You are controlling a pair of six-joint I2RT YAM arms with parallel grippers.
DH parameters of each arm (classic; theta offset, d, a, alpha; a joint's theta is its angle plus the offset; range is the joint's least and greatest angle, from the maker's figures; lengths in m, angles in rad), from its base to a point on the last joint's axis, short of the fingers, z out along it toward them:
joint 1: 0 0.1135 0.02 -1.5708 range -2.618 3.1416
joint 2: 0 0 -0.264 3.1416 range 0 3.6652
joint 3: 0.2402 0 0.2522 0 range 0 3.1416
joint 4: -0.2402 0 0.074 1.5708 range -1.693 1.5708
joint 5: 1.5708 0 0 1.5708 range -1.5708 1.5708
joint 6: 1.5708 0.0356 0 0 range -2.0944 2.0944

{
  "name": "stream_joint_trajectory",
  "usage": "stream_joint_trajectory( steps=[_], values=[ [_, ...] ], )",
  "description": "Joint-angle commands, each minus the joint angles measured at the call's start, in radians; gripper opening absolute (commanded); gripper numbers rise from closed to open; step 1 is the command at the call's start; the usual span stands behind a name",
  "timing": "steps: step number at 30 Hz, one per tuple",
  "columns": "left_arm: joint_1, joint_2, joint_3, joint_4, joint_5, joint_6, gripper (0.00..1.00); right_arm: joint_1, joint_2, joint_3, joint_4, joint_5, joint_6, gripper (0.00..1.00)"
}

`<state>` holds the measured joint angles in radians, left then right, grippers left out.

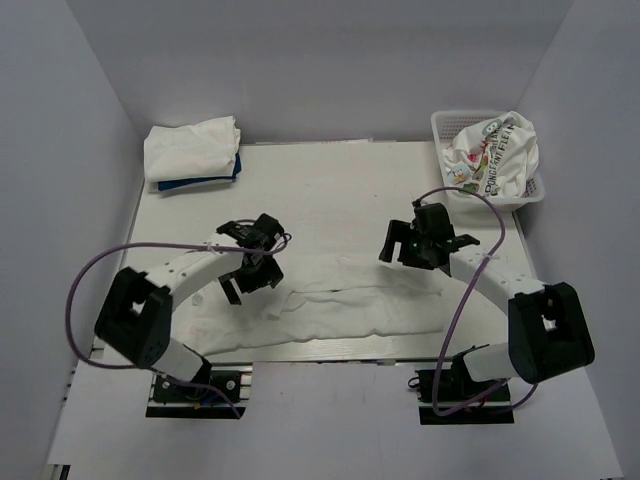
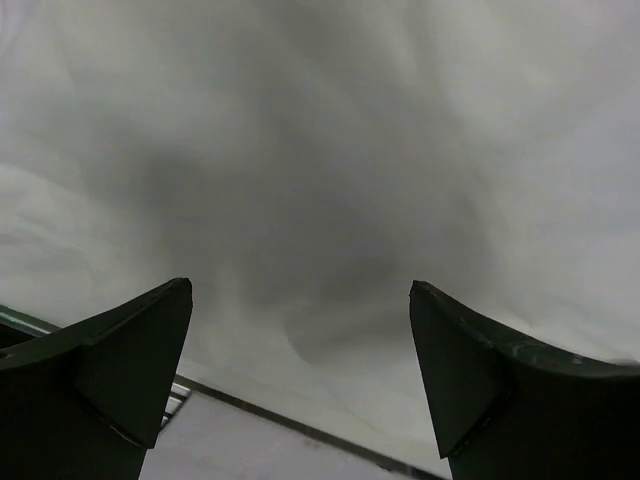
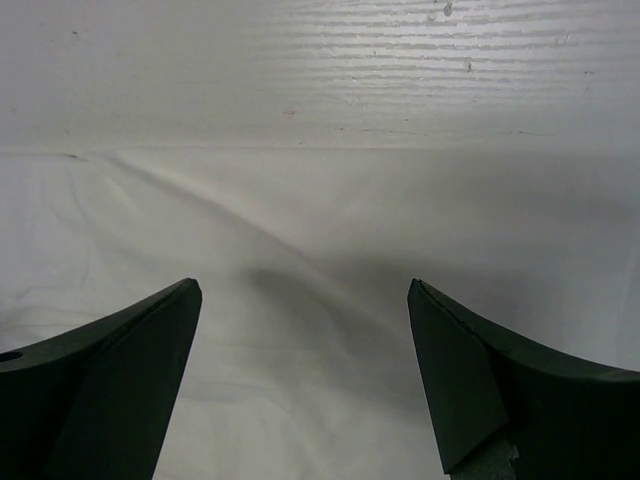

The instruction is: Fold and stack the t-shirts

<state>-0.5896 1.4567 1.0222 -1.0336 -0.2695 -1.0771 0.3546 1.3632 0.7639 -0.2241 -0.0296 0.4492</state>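
Edges of the white t-shirt [image 1: 370,305] at lower centre should be pinched evenly by the left tool [image 1: 250,280] and right tool [image 1: 420,255], both seen released.

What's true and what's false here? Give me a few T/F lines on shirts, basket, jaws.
1. A white t-shirt lies spread on the table between the two arms. True.
2. The basket is empty. False: the printed t-shirt sits bunched in it.
3. In the folded stack at far left, white cloth lies on top of a dark blue t-shirt. True.
4. The left arm and right arm both have their jaws shut on cloth. False: both pairs of jaws stand open above the white t-shirt, with nothing between them.
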Motion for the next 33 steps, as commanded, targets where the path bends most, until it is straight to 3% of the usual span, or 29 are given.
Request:
stream_joint_trajectory(
  steps=[1,6,12,18,19,21,23,24,25,29,30,33],
  values=[
    [0.048,0.04,-0.079,0.068,0.008,-0.078,0.99,0.001,0.043,0.015,-0.001,-0.004,-0.046,0.9],
    [0.102,0.181,-0.05,0.107,-0.025,-0.049,0.99,0.02,0.102,0.014,-0.02,-0.015,-0.096,0.9],
    [0.132,0.483,0.244,0.125,-0.03,0.075,0.99,0.084,0.062,-0.078,-0.07,-0.056,-0.125,0.9],
    [0.143,0.979,0.931,0.076,0.032,0.231,0.99,0.191,0.03,-0.113,-0.173,-0.186,-0.162,0.9],
    [0.143,1.052,1.172,0.067,0.071,0.252,0.99,0.205,0.031,-0.106,-0.178,-0.206,-0.19,0.9],
    [0.143,1.222,1.448,0.129,0.207,0.322,0.99,0.263,0.043,-0.078,-0.219,-0.295,-0.24,0.9],
    [0.143,1.24,1.428,0.283,0.29,0.322,0.99,0.297,0.086,-0.032,-0.259,-0.34,-0.3,0.9],
    [0.143,1.225,1.321,0.484,0.309,0.322,0.99,0.346,0.105,-0.012,-0.265,-0.372,-0.311,0.9],
    [0.143,1.213,1.282,0.566,0.309,0.283,0.99,0.362,0.126,0.003,-0.259,-0.384,-0.32,0.9],
    [0.143,1.332,1.427,0.648,0.366,0.232,0.99,0.421,0.194,0.054,-0.241,-0.438,-0.386,0.83],
    [0.143,1.346,1.453,0.734,0.378,0.232,0.99,0.429,0.198,0.06,-0.242,-0.446,-0.395,0.82],
    [0.143,1.346,1.382,0.927,0.437,0.194,0.99,0.466,0.232,0.103,-0.287,-0.47,-0.441,0.83]
  ],
)
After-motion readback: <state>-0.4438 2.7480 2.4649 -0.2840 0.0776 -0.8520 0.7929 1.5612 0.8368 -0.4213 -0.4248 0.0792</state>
